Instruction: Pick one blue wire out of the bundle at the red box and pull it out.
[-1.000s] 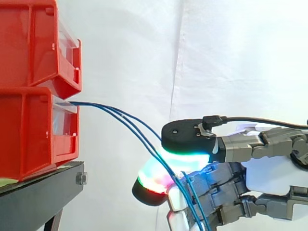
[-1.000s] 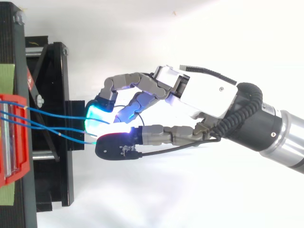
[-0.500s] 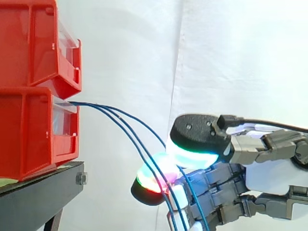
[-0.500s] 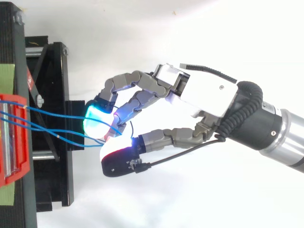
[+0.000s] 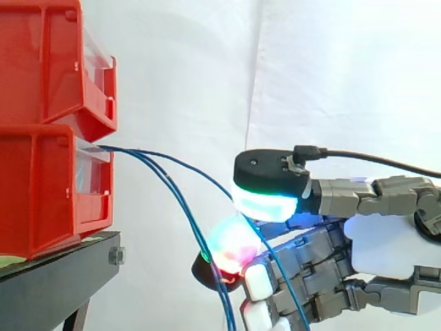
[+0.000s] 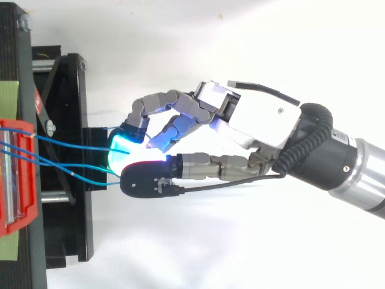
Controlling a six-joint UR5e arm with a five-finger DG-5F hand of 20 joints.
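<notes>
- With one blue wire (image 6: 72, 146) between thumb and finger pads (image 5: 265, 205), your hand (image 6: 258, 117) sits at 3 o'clock from the red box (image 5: 48, 186).
- Wires droop toward 5 o'clock.

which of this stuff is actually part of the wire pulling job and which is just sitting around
Part of the job: blue wires; lower red box they run out of; hand.
Just there: upper red bin; black stand; white curtain.
</notes>
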